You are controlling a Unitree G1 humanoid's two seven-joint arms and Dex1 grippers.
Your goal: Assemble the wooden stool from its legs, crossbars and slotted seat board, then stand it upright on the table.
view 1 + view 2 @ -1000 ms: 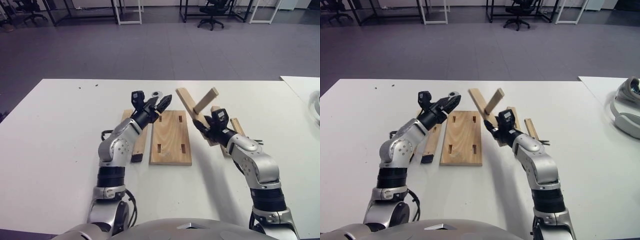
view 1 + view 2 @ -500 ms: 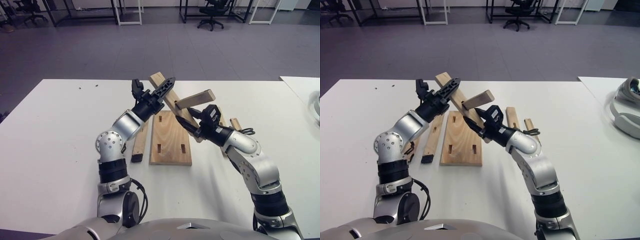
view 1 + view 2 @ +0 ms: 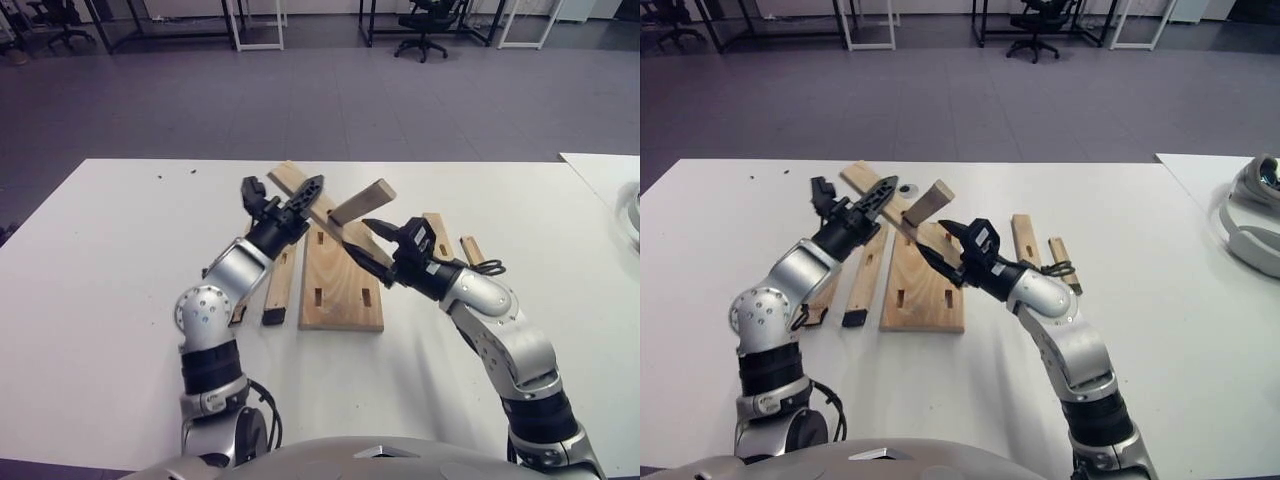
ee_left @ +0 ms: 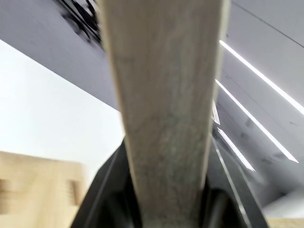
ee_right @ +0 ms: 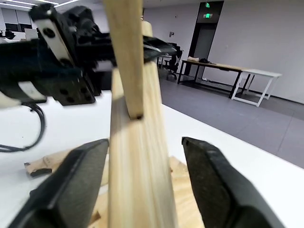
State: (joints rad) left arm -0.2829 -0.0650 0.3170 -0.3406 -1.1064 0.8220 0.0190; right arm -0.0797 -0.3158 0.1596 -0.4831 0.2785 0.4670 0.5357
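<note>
Nearest on the white table (image 3: 120,250), the slotted seat board (image 3: 340,290) lies flat with its slots facing up. A spare plank (image 3: 280,285) lies just beside it on the left, and two shorter pieces (image 3: 441,236) lie to its right. Above the board's far half the right gripper (image 3: 357,237) straddles a leg (image 5: 137,180) held tilted in the air. Its fingers are spread, and a gap shows on one side, so it looks loose rather than clamped. A crossbar (image 5: 126,52) is socketed into that leg and points up and right. Farther on, the left gripper (image 3: 303,192) is pressed together on the leg's far end.

If the left grip alone carries the weight, the long leg could pivot and swing down onto the board, knocking its slots out of line. The crossbar could also work free, since only its socket holds it.

How deep the crossbar sits cannot be told. In the left wrist view the wood covers the fingertips, and the left arm hides part of another piece beside the plank — its shape is unclear
</note>
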